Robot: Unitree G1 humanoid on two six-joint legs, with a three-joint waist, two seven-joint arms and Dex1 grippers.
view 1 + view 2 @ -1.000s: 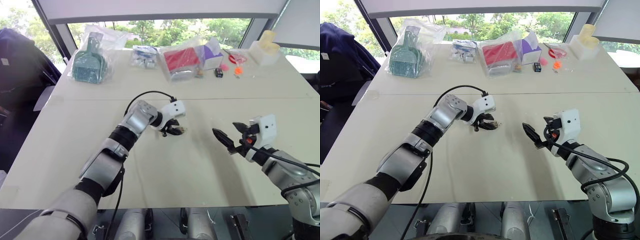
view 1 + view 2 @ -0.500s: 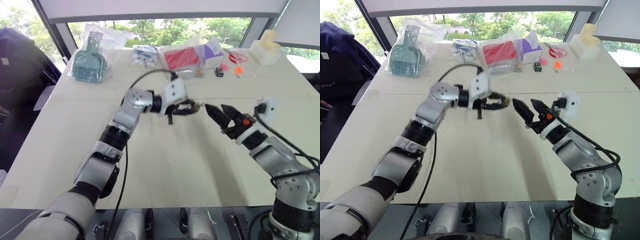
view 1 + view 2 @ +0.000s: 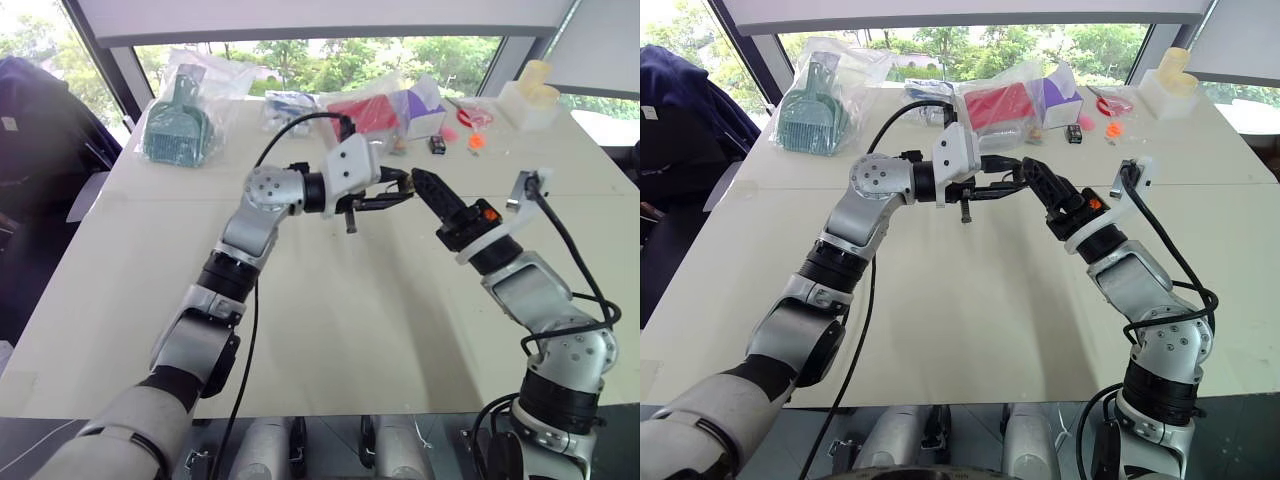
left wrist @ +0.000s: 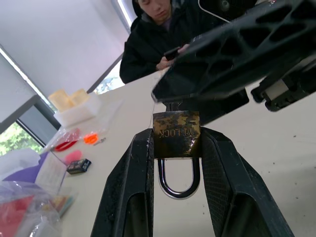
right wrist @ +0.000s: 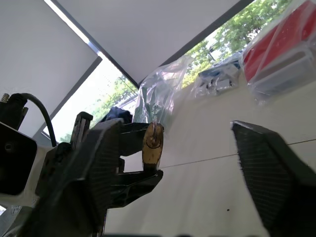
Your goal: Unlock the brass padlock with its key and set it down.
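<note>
Above pale table (image 3: 330, 330), left gripper (image 4: 176, 143) clamping brass padlock (image 4: 176, 134) (stamped "LOCK"), right gripper (image 5: 197, 163) agape beside it.

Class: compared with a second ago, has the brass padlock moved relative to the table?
Yes. The brass padlock, clamped in the left end effector, has risen off the table toward the far bags.

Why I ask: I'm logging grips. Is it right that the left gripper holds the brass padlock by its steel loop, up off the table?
Not quite. The left gripper clamps the padlock by its brass body; the loop hangs free between the fingers, as the left wrist view shows. It is up off the table.
</note>
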